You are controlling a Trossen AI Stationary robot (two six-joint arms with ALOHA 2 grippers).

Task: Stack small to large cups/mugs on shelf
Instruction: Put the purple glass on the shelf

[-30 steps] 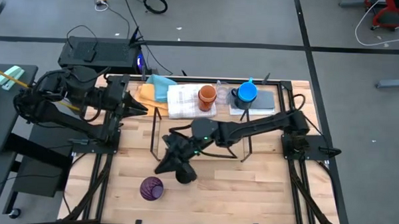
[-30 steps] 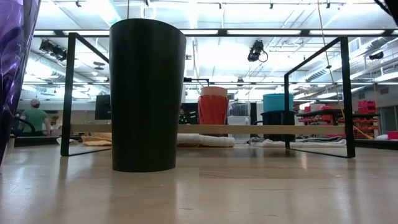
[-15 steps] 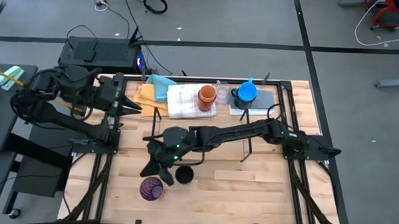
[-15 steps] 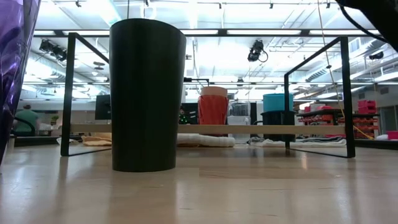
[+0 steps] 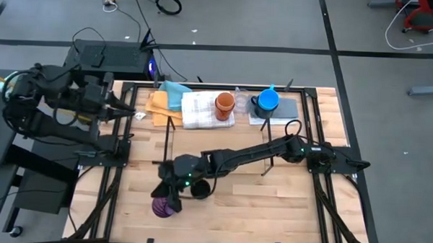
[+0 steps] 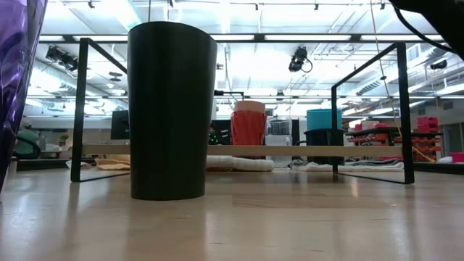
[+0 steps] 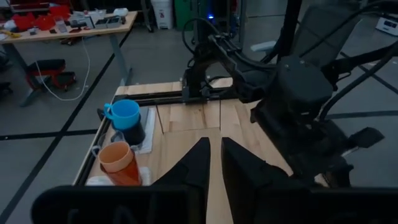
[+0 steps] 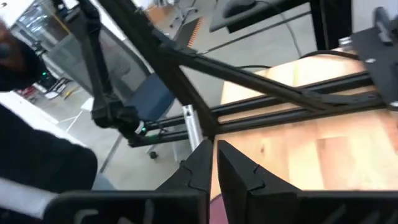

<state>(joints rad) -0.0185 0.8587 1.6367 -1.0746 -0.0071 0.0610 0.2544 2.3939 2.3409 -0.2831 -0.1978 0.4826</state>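
Note:
A purple cup [image 5: 161, 206] stands near the table's front edge and fills the left edge of the low view [image 6: 14, 87]. Just right of it stands a black cup [image 5: 200, 188] [image 6: 172, 109]. My right gripper [image 5: 172, 198] [image 8: 213, 155] reaches across the table and hangs shut over the purple cup. An orange cup [image 5: 224, 104], a blue cup [image 5: 268, 100] and a dark mug [image 7: 132, 134] stand on cloths at the far edge. The black rod shelf [image 5: 166, 138] stands mid-table. My left gripper [image 5: 134, 115] [image 7: 216, 155] is shut, held high at the left edge.
Folded cloths and a white towel [image 5: 199, 108] lie along the far edge behind the shelf. Black arm-mount rails [image 5: 110, 183] run down both sides of the table. Bare wood lies right of the black cup [image 5: 271, 199]. A person shows far off in the room [image 6: 25, 141].
My right gripper has swung from over the black cup toward the table's near left and sunk, so it now hangs over the purple cup with the black cup uncovered. My left gripper has drawn back toward the table's left edge. No cup has moved.

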